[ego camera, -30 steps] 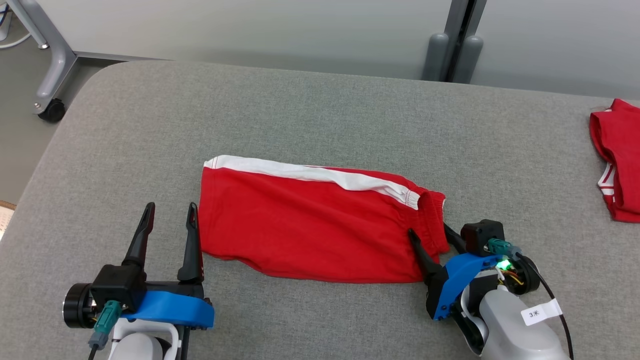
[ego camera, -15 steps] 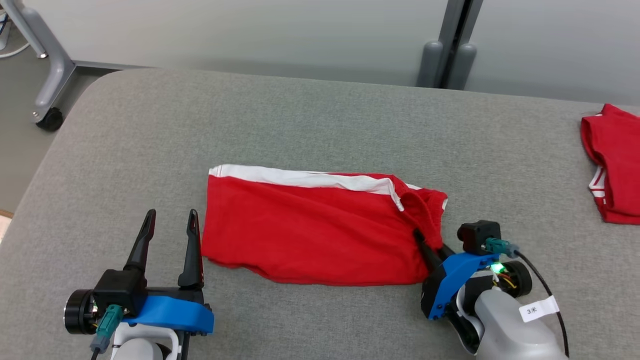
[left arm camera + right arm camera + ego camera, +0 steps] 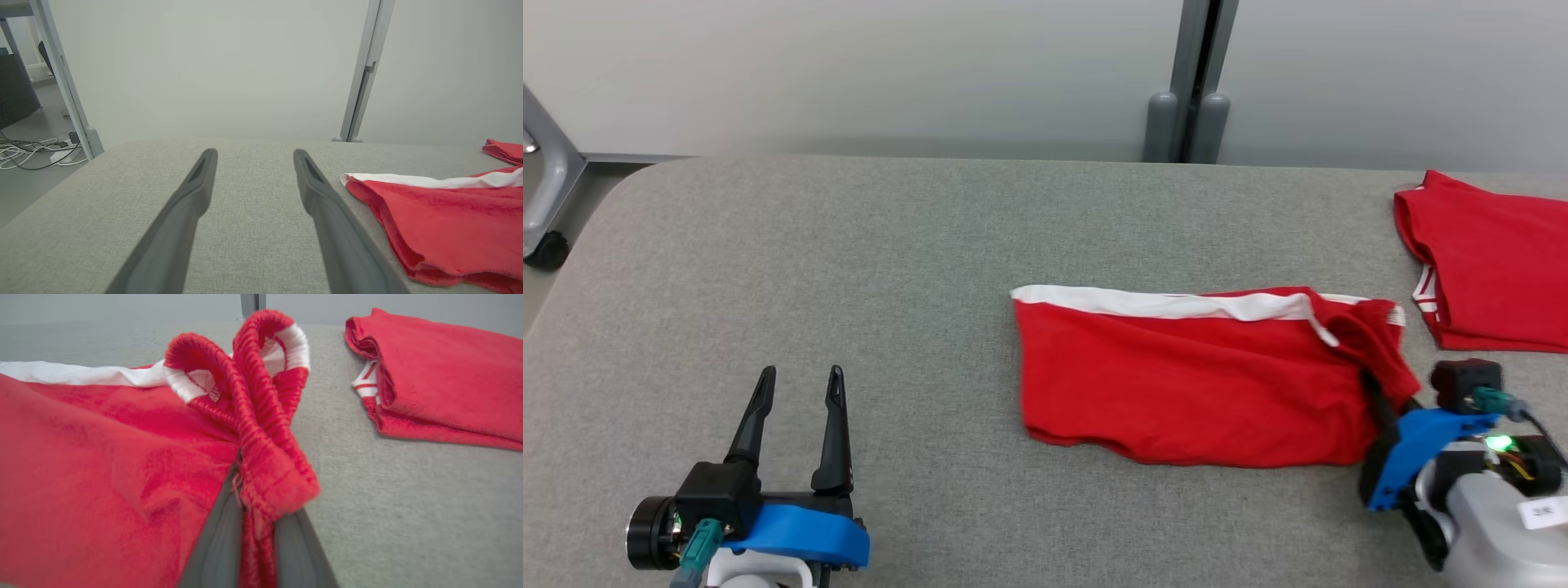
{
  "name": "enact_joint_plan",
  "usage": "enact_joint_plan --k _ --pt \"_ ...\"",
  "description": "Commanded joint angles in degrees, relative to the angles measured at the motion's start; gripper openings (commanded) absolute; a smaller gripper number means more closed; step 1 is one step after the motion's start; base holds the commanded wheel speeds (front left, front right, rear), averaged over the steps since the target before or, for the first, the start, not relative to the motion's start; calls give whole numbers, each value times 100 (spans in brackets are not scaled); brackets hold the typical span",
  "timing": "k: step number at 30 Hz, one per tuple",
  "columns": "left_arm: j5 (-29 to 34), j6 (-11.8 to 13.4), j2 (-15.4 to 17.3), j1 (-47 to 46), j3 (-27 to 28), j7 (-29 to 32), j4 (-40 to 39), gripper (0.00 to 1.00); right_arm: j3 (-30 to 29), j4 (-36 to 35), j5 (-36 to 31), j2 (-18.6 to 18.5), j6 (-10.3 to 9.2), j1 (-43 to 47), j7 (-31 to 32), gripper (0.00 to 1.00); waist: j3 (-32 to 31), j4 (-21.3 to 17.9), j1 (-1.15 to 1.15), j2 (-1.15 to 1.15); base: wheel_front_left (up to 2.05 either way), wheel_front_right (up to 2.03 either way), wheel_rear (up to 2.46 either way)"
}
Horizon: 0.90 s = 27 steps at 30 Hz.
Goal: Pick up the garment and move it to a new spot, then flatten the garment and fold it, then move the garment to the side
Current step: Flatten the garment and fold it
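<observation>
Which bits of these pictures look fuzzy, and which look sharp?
Right wrist view: the waistband, pinched close to the lens, is fuzzy. Head view: the left edge of the red shorts is slightly smeared. Left wrist view: the left gripper looks fuzzy, with even light and no glare.

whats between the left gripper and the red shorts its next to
Nothing but bare grey tabletop; the head view shows it between the left gripper and the shorts.

The grey fabric-covered table (image 3: pixel 849 245) has a rounded far-left corner. On it lie a red cloth garment with a white edge stripe (image 3: pixel 1192 384), right of centre, and a second folded red garment (image 3: pixel 1494 261) just beside it, not touching.
</observation>
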Motion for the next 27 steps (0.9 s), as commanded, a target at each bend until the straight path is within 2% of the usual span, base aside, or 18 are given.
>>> enact_joint_plan --k 1,5,13,27 --pt "35 -23 -2 48 14 -23 -21 100 -49 -31 73 -115 -1 93 -1 0 -22 -38 0 0 0 0 0" --pt "48 -26 -14 69 30 -23 -42 100 -207 -286 133 -261 -1 167 167 0 -18 -177 0 0 0 0 0" --pt "69 -42 -31 -27 -29 -23 52 100 -234 -1239 71 274 -1 -43 548 0 13 -220 0 0 0 0 0" --pt "13 -55 -43 -157 -89 -23 98 100 -448 -2149 -605 1062 -1 -34 1156 0 128 -78 0 0 0 0 0"
